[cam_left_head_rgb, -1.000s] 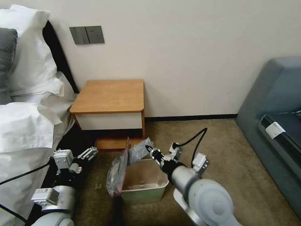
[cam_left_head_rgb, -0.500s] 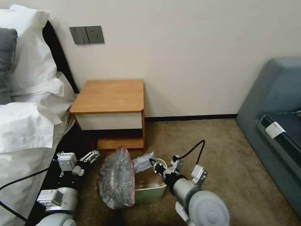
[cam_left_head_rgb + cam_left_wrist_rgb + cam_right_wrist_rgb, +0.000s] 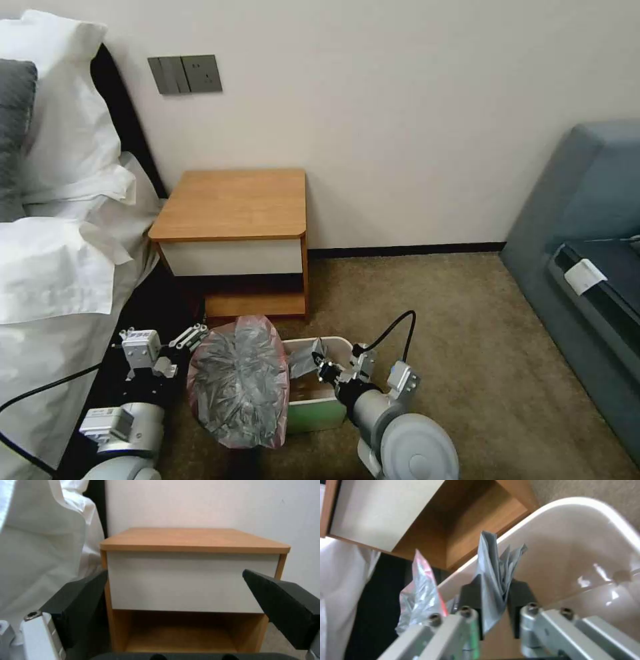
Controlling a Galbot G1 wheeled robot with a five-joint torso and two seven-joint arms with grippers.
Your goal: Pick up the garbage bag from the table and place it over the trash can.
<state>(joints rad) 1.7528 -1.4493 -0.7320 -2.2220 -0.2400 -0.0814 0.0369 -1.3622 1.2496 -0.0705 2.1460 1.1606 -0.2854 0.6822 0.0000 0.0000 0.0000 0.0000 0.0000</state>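
The garbage bag (image 3: 239, 385), crinkly grey plastic with a pink rim, bulges over the left side of the cream trash can (image 3: 341, 347) on the carpet. My right gripper (image 3: 324, 369) reaches down inside the can, starting to open around a fold of the bag. In the right wrist view that grey fold (image 3: 493, 562) stands loosely between the right gripper's fingers, with the can's inner wall (image 3: 586, 542) behind it. My left gripper (image 3: 190, 335) is open and holds nothing, left of the bag beside the bed. The left gripper (image 3: 175, 575) faces the table (image 3: 193, 537). The table (image 3: 233, 203) top is bare.
A bed with white sheets (image 3: 53, 267) runs along the left, close to my left arm. A grey-blue sofa (image 3: 587, 253) stands at the right. Brown carpet (image 3: 433, 300) lies between the can and the sofa. The wall is right behind the nightstand.
My right gripper has moved down and nearer with the bag fold, into the can. The bag has spread out wide and dropped over the can's left side. The left arm barely moved.
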